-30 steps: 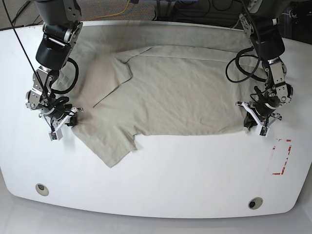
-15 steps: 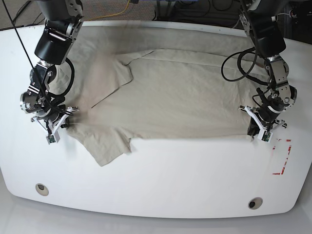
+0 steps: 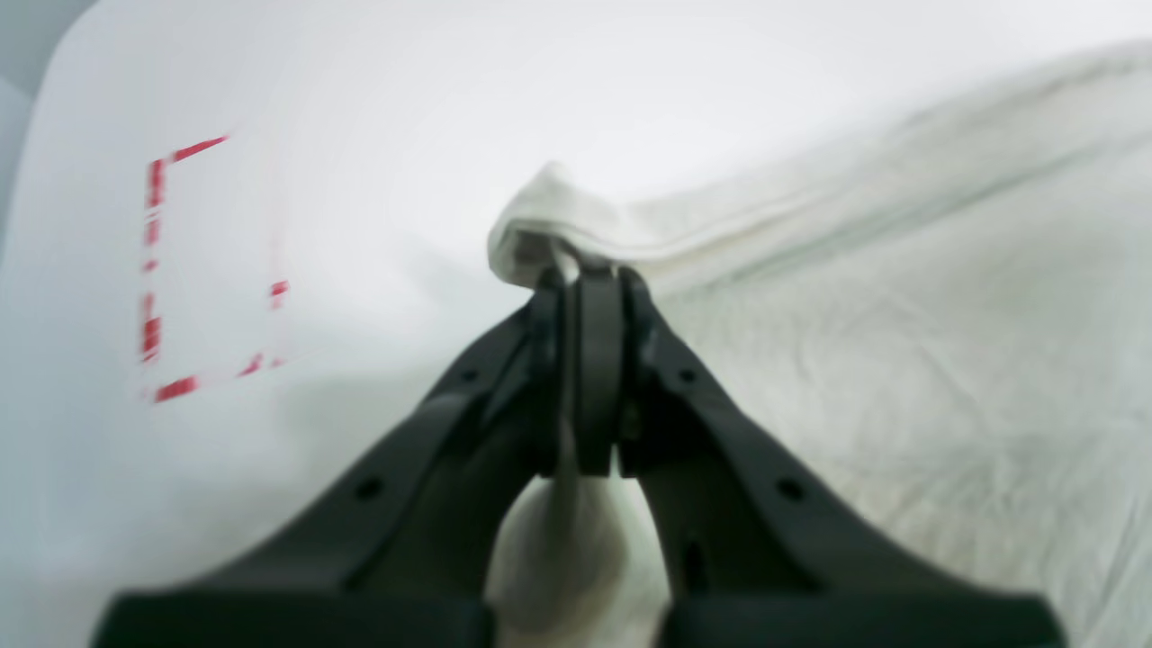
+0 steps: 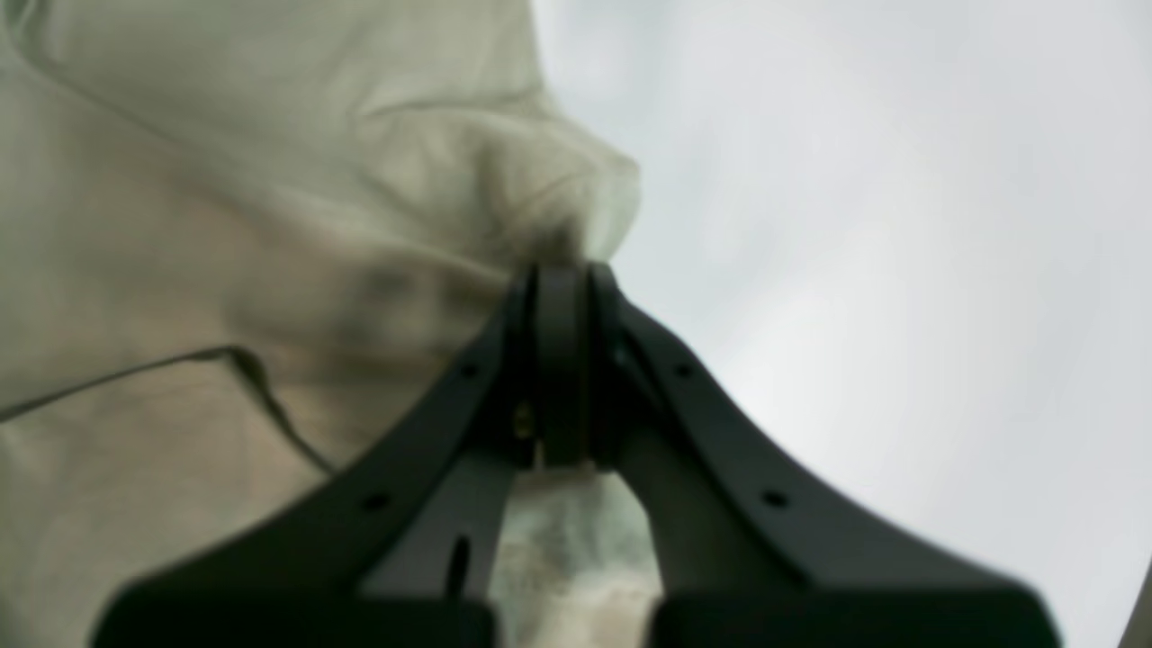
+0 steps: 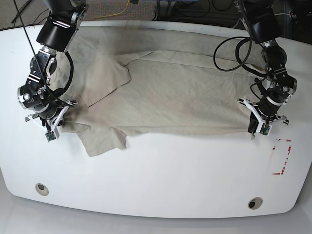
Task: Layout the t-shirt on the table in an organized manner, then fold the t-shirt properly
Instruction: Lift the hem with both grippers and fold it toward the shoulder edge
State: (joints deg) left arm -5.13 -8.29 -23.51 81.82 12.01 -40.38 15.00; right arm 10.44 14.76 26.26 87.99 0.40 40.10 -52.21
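Beige t-shirt spread on table, no legible writing

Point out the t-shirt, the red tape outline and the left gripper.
t-shirt [image 5: 185, 97], base view, middle of the body.
red tape outline [image 5: 282, 157], base view, its right edge.
left gripper [image 3: 589, 279], left wrist view, between its fingers.

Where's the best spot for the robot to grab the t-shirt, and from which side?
Best at its two near corners, from the outer ends. The t-shirt lies wide and flat, so corners give a thin edge to pinch. The left gripper and right gripper are shut on those corners, stretching it over the table.
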